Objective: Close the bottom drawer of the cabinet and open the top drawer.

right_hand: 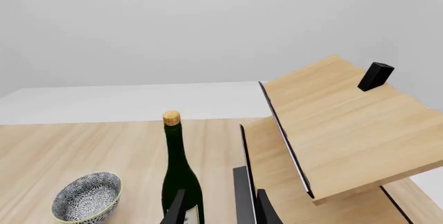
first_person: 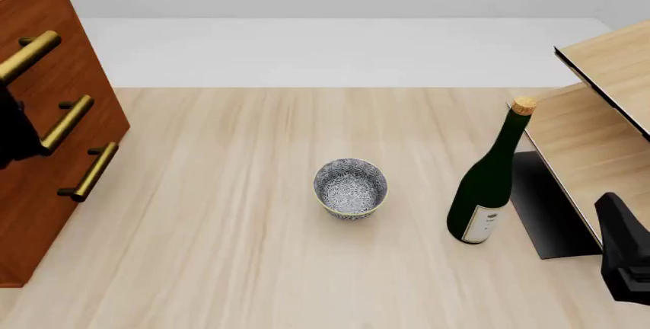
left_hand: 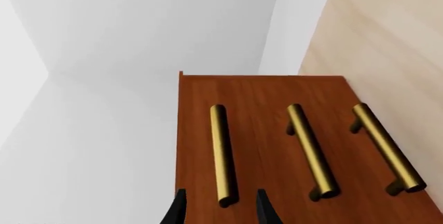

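A patterned bowl (first_person: 351,187) sat near the middle of the bench (first_person: 224,215), and a dark green corked bottle (first_person: 489,178) stood upright toward the right edge, just beside the pale shelf unit (first_person: 599,116) at that edge. Neither stood between the arms and the cabinet (first_person: 46,138), which stood at the bench's left edge, its front facing the bench's middle.

The top drawer (first_person: 29,53), the middle drawer (first_person: 67,123) and the bottom drawer (first_person: 90,170) all sat flush, each brass bar handle lying lengthwise across its drawer front.

The left gripper (left_hand: 220,211) had its fingers spread, straddling the end of one handle (left_hand: 223,154) without touching. The right gripper (right_hand: 219,211), near the bottle and shelf unit, also had its fingers spread, holding nothing.
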Controlling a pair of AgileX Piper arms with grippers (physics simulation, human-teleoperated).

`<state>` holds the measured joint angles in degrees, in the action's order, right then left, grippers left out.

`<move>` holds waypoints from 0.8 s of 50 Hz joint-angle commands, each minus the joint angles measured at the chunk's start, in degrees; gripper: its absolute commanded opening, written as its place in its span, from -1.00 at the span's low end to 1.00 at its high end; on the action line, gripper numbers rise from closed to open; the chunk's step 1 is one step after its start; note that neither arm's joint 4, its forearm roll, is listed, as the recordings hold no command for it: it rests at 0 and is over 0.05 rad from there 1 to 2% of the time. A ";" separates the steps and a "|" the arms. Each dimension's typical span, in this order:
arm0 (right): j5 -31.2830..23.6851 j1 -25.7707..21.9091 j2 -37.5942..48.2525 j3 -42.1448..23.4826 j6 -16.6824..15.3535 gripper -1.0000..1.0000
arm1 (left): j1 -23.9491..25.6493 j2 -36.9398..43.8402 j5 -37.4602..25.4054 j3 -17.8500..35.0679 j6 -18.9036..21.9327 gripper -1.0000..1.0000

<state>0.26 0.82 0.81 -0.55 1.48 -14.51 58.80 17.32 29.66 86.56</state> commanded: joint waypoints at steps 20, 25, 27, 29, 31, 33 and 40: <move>-0.33 -0.09 -0.43 0.00 -0.09 1.00 | -1.74 4.61 2.95 0.41 0.42 1.00; -0.35 -0.11 -0.45 -0.01 -0.14 1.00 | -2.01 5.52 3.60 0.21 0.39 1.00; -0.36 -0.09 -0.45 -0.02 -0.10 1.00 | -2.08 5.80 3.76 0.29 0.30 1.00; -0.35 -0.09 -0.45 -0.02 -0.10 1.00 | -2.38 6.18 4.07 0.35 0.41 1.00; -0.37 -0.10 -0.45 -0.03 -0.06 1.00 | -2.52 6.32 3.98 0.55 0.31 1.00; -0.37 -0.10 -0.45 -0.03 -0.05 1.00 | -2.65 6.44 4.06 0.58 0.37 1.00; -0.35 -0.21 -0.40 -0.03 -0.03 1.00 | -2.97 6.49 4.30 0.35 0.64 1.00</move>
<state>-0.08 0.70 0.39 -0.57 1.43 -16.99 64.64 21.05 30.16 86.97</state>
